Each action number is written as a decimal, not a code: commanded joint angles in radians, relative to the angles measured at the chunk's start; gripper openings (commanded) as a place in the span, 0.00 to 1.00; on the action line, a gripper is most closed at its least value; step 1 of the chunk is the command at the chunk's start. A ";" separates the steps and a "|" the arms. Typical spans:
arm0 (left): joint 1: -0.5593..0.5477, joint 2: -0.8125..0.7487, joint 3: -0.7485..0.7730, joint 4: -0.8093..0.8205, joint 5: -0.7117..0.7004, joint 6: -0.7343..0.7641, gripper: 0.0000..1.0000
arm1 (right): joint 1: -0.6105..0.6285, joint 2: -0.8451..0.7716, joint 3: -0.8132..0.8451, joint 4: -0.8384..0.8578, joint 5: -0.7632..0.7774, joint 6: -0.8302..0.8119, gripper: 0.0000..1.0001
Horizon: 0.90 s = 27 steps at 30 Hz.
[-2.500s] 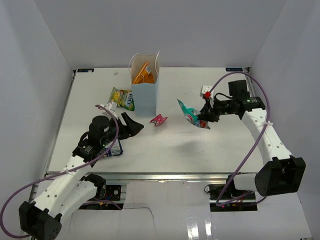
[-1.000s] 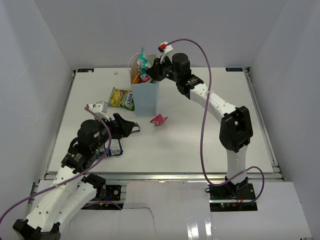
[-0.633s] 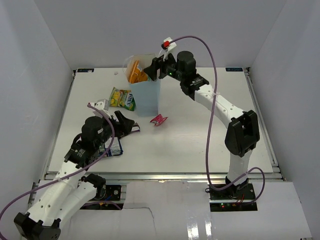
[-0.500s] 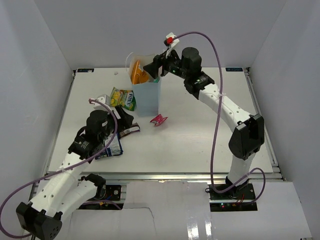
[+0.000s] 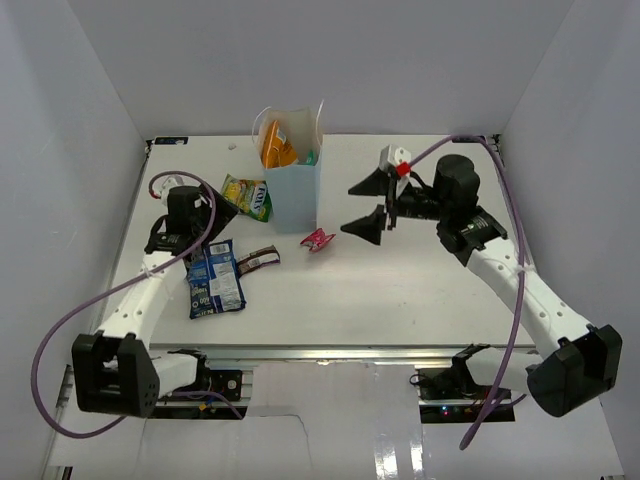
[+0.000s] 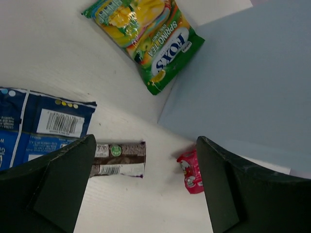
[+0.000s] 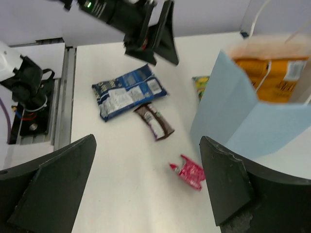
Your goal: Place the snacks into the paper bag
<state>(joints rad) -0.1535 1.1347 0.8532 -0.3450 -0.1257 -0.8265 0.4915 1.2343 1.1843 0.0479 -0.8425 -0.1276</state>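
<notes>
- how far open is my right pincer?
- your right pincer (image 5: 367,205) is spread wide and holds nothing. it hangs over the tabletop (image 5: 420,290), right of centre in the top view, and touches no packet.
- which snack lies closest to it?
- the red-pink wrapper (image 5: 318,239), flat on the tabletop just left of the lower finger. in your right wrist view it sits low in the frame, between the two fingers. the paper bag (image 5: 296,190) stands upright further left, at upper centre, with the orange chip bag (image 5: 277,148) inside it.
- and my left pincer?
- your left pincer (image 6: 146,139) is wide as well, and empty. in its wrist view the dark brown bar (image 6: 119,159) lies between the fingers, close to the left one, and the wrapper lies nearer the right one. the yellow-green pouch (image 6: 146,36) is at the top of that frame, just beside the bag's foot. the blue pouch (image 6: 34,128) is at the left edge.
- does it touch any of them?
- no, it hangs well above them. the four loose packets all lie flat, outside the bag.
</notes>
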 commanded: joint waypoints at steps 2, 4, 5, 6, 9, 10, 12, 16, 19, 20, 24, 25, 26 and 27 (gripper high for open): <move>0.146 0.175 0.087 0.124 0.243 -0.042 0.94 | -0.143 -0.074 -0.244 -0.036 -0.182 -0.083 0.93; 0.209 0.247 0.102 0.149 0.316 -0.065 0.94 | -0.209 -0.093 -0.310 -0.039 -0.275 -0.083 0.93; 0.216 0.282 0.109 0.179 0.358 -0.089 0.94 | -0.276 -0.095 -0.318 -0.046 -0.308 -0.093 0.93; 0.219 0.342 0.119 0.193 0.371 -0.103 0.93 | -0.306 -0.093 -0.319 -0.089 -0.351 -0.108 0.93; 0.220 0.440 0.142 0.273 0.406 -0.141 0.90 | -0.387 -0.090 -0.318 -0.164 -0.386 -0.162 0.93; 0.220 0.465 0.150 0.273 0.408 -0.146 0.90 | -0.392 -0.091 -0.322 -0.164 -0.388 -0.164 0.93; 0.220 0.503 0.168 0.282 0.413 -0.149 0.88 | -0.398 -0.091 -0.324 -0.183 -0.391 -0.181 0.93; 0.220 0.579 0.187 0.317 0.388 -0.148 0.88 | -0.407 -0.084 -0.324 -0.181 -0.398 -0.181 0.93; 0.221 0.640 0.204 0.337 0.385 -0.151 0.88 | -0.409 -0.075 -0.322 -0.181 -0.399 -0.179 0.93; 0.220 0.654 0.208 0.337 0.393 -0.152 0.87 | -0.407 -0.072 -0.324 -0.180 -0.400 -0.181 0.93; 0.220 0.727 0.245 0.386 0.411 -0.157 0.85 | -0.409 -0.058 -0.325 -0.180 -0.397 -0.179 0.93; 0.221 0.750 0.257 0.389 0.413 -0.155 0.85 | -0.409 -0.058 -0.327 -0.180 -0.395 -0.181 0.93; 0.221 0.758 0.265 0.390 0.410 -0.152 0.84 | -0.409 -0.056 -0.328 -0.180 -0.395 -0.181 0.93; 0.220 0.766 0.271 0.390 0.405 -0.148 0.84 | -0.409 -0.055 -0.328 -0.180 -0.394 -0.181 0.93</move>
<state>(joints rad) 0.0662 1.8957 1.0813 0.0124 0.2710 -0.9817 0.0868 1.1767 0.8501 -0.1303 -1.2118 -0.2962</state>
